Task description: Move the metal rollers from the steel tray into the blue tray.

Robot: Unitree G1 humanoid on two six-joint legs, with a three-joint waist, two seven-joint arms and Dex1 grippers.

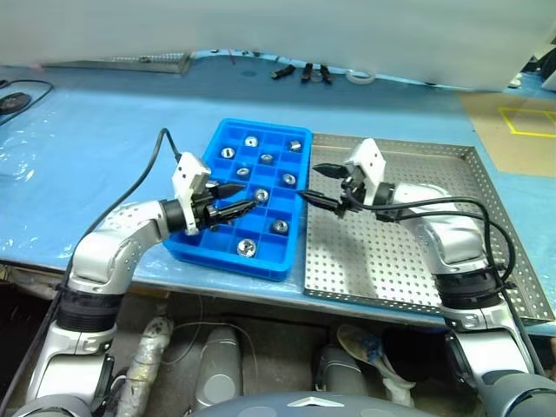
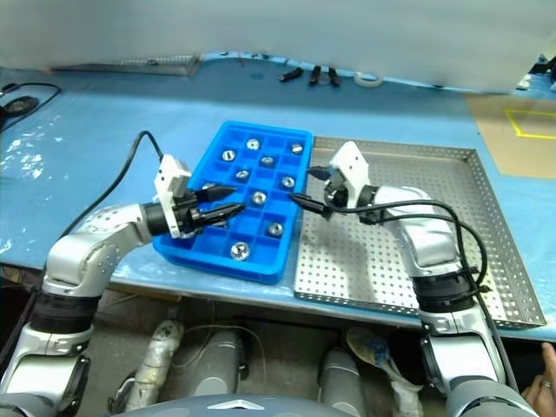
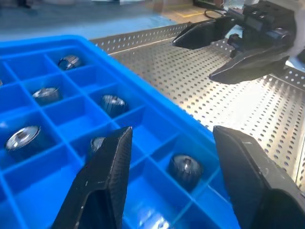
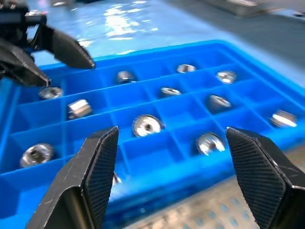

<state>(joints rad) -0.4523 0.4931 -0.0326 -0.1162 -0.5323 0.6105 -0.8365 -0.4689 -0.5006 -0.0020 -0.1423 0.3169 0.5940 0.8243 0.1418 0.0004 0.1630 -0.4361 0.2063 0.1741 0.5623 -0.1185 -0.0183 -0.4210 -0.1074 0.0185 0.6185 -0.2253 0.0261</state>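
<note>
1. Where the frame is read from its left, the left gripper (image 1: 233, 201) is seen over the blue tray (image 1: 223, 132) at centre-left, its fingers parted and nothing between them.
2. The metal rollers (image 1: 265, 159) are found in the blue tray's compartments, one apiece; none can be made out on the steel tray (image 1: 452, 165) at centre-right.
3. The right gripper (image 1: 321, 184) is held at the seam between the trays, spread wide and empty.
4. With the steel tray apparently emptied, the task is judged nearly complete; no obstacle stands between the arms.
</note>
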